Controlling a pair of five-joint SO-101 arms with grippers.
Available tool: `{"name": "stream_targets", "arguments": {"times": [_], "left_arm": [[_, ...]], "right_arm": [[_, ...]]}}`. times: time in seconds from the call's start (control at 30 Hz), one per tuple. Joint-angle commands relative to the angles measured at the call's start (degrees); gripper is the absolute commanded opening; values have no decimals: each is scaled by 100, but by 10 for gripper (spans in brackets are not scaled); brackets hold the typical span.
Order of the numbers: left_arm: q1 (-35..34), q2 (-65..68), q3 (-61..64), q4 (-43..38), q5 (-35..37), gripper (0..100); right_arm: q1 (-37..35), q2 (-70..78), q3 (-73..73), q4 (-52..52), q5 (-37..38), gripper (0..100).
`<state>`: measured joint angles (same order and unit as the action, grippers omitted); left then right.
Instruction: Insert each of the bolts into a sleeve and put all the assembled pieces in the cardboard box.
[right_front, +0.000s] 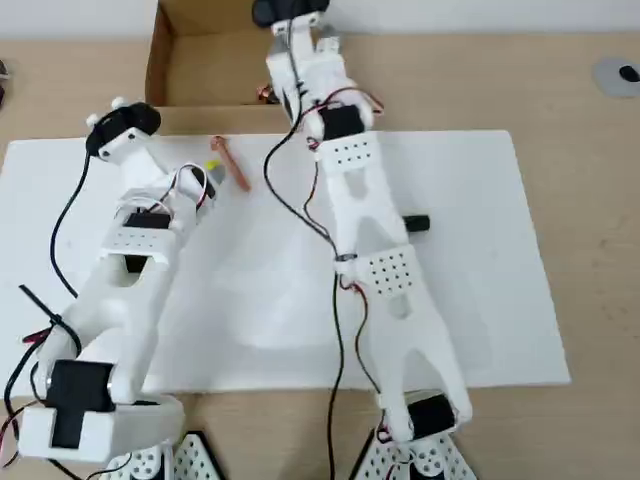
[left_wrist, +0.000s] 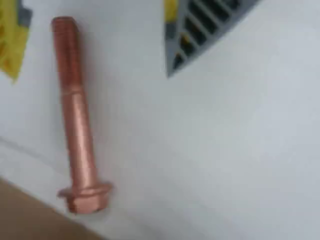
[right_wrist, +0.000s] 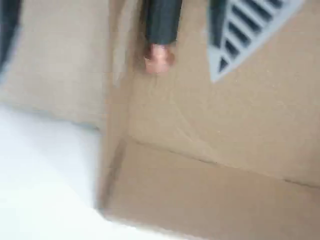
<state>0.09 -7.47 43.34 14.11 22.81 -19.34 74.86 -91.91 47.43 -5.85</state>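
A copper bolt lies on the white mat near its far edge. My left gripper stands open just beside it. In the left wrist view the bolt lies between the yellow-taped finger and the ribbed finger, touching neither. My right gripper hangs open inside the cardboard box. There a black sleeve with a copper bolt end sticking out sits between the fingers, apart from the ribbed finger. A loose black sleeve lies on the mat beside the right arm.
The box walls stand close around the right gripper. The right arm stretches across the middle of the mat. Cables hang along both arms. A grey disc lies on the wooden table at the far right.
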Motion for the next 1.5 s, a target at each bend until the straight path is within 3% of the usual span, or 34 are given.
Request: {"name": "stream_targets", "arguments": {"times": [0.0,0.13,0.5,0.73,1.1,1.23,1.47], "left_arm": [[44,-31,-334,-79,-9,203],[35,-4,-413,9,158,203],[35,2255,-2963,1943,396,203],[44,2343,-3059,1952,396,203],[70,2369,-3095,1952,387,203],[79,2369,-3095,1952,378,203],[79,2378,-3095,1952,369,203]], "right_arm": [[295,-1200,-365,870,-352,317],[470,-2114,-365,2066,-563,317],[629,-3354,-391,4193,-492,318],[585,-5103,-374,5503,510,316],[1095,-7389,22,5512,1618,317],[1367,-8040,1692,5521,1556,318],[1182,-10299,6563,5503,905,341]]}}
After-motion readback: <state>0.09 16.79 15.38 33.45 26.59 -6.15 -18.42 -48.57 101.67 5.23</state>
